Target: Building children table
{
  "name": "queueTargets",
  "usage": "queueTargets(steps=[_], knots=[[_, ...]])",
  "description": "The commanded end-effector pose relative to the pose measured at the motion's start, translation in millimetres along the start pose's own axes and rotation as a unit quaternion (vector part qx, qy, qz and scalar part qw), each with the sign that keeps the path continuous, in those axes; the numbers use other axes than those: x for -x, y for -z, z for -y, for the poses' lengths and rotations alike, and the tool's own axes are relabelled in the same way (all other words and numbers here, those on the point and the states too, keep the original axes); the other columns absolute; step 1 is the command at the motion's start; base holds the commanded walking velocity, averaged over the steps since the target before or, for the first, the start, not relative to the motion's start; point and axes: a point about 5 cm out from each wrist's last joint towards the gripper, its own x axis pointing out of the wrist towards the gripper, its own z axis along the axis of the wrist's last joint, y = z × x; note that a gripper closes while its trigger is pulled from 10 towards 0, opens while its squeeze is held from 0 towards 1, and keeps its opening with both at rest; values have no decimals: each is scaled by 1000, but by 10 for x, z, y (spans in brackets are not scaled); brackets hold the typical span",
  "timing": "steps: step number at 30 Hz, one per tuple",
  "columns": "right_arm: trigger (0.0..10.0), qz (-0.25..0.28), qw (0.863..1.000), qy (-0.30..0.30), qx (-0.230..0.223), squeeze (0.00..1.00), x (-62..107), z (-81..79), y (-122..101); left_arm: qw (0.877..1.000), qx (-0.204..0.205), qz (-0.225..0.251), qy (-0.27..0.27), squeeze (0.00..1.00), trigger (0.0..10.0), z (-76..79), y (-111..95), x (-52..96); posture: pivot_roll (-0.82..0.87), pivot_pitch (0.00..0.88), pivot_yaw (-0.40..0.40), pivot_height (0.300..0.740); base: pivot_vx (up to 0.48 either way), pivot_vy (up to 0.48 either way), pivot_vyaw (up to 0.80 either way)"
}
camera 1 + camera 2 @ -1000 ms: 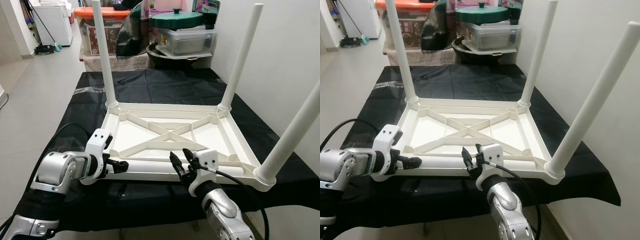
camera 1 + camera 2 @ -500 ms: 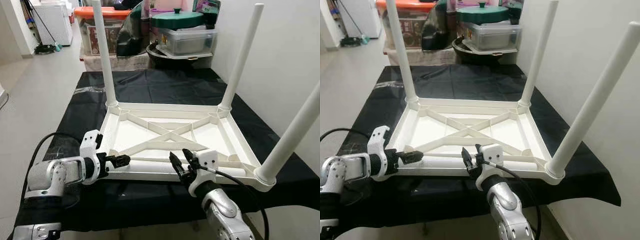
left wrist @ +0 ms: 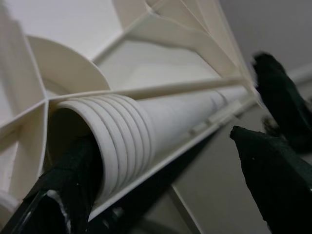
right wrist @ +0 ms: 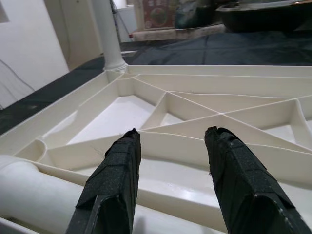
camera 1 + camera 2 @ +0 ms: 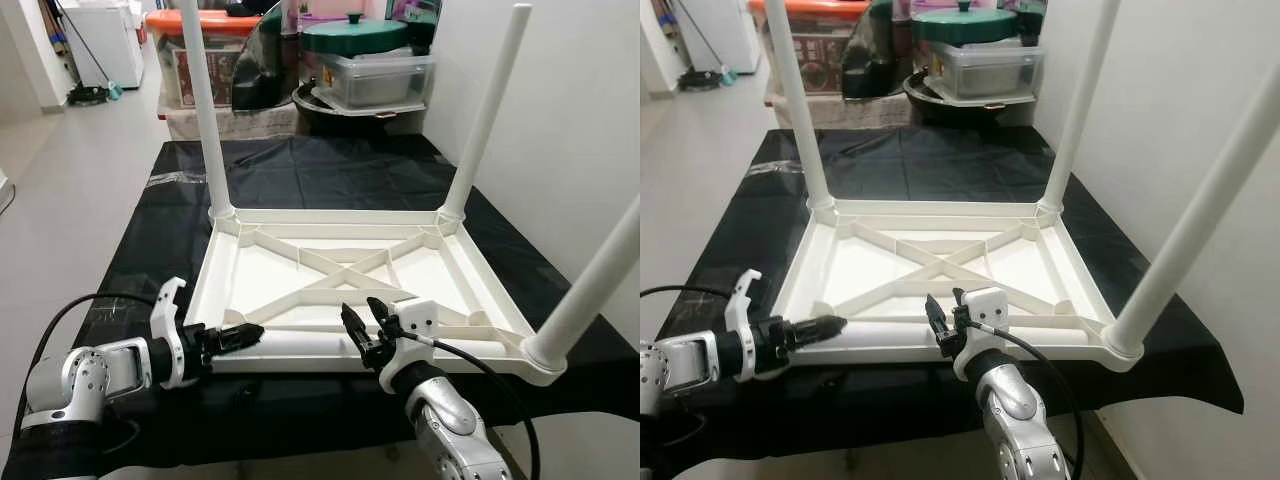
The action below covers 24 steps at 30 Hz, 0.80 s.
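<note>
The children's table (image 5: 340,270) lies upside down on a black cloth (image 5: 330,170) covering a work surface, three white legs standing upright from its corners while the fourth leg (image 5: 300,341) lies flat along the table's near rim, still unattached. The left gripper (image 5: 228,337) meets that loose leg at its threaded end, by the table's empty near-left corner socket: in the left wrist view one finger (image 3: 73,185) presses against the ribbed end while the other finger (image 3: 273,180) stands off it, so the jaws are apart and not closed on the leg. The right gripper (image 5: 366,325) hovers over the middle of the same rim, its two fingers spread with nothing between them, just above the leg. Judging from the scene, the step in hand is taking up the last leg. Done well, that would mean closing squarely on the smooth shaft rather than the threads, lifting it clear of the rim, standing it upright over the near-left socket and turning it in straight to avoid cross-threading. Storage boxes (image 5: 375,75) crowd the space beyond the table's far rim.
</note>
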Motion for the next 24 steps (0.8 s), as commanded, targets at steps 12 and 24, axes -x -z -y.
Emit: queueTargets(steps=[12, 24], knots=[[10000, -11, 1000, 1, -7, 0, 24, 2, 42, 999, -23, -14, 48, 0, 10000, -132, -33, 218, 188, 0, -76, 740, 0, 0, 0], [10000, -10, 1000, 1, -8, 0, 40, 9, 28, 997, -5, 19, 72, 0, 10000, -126, 36, 68, 180, 0, -78, 740, 0, 0, 0]])
